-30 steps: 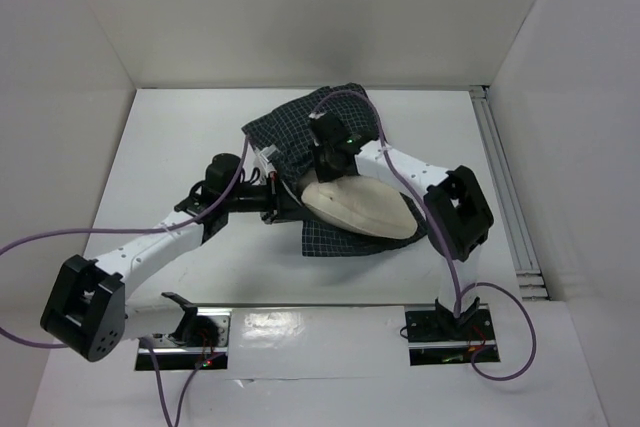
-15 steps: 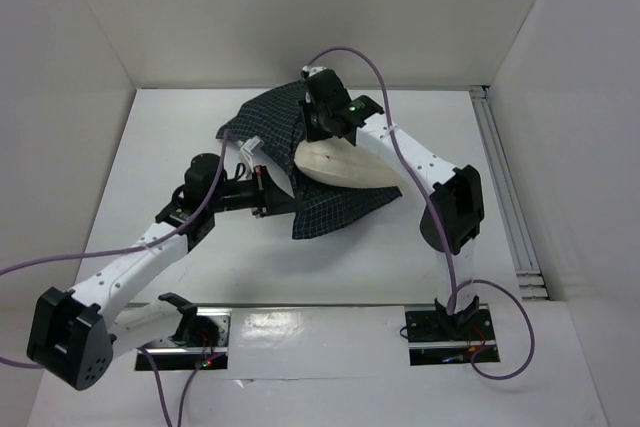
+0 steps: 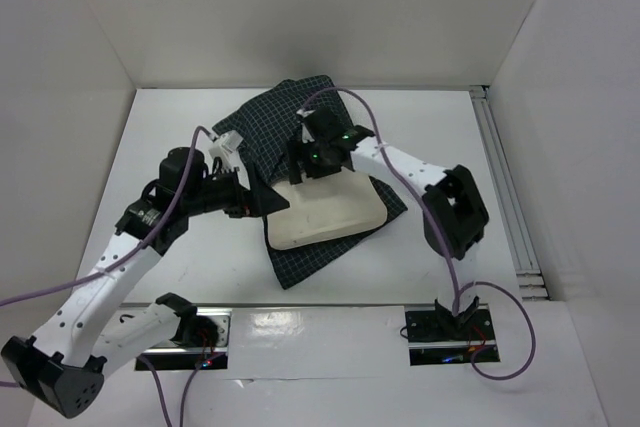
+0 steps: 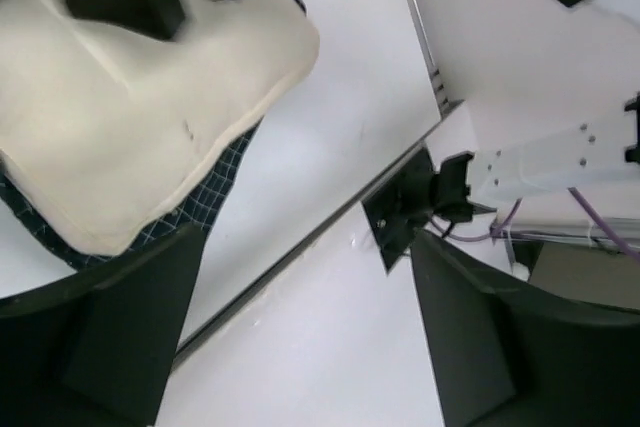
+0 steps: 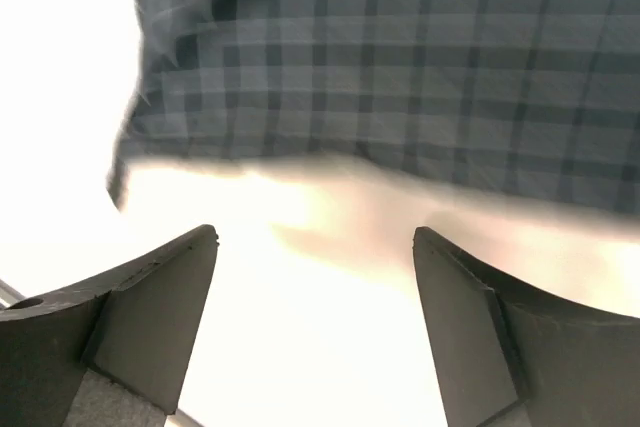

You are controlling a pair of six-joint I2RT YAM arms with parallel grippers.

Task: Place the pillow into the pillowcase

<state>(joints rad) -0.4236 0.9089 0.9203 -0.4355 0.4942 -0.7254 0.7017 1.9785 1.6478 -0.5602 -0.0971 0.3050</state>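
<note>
Right pincer (image 5: 315, 247): two dark fingers (image 5: 150, 317) at the lower corners, spread wide, nothing between them. Pillowcase (image 5: 400, 67): dark fabric with a light grid check, fills the upper part, blurred. Pillow (image 5: 330, 237): cream, directly below the checked edge, overexposed, outline unclear.

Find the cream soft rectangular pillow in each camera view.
Top external: the cream soft rectangular pillow lies at centre.
Left wrist: the pillow fills the upper left.
Right wrist: the pillow is a blurred pale band mid-frame.
Shared landmark: the dark checked fabric pillowcase bordering it.
</note>
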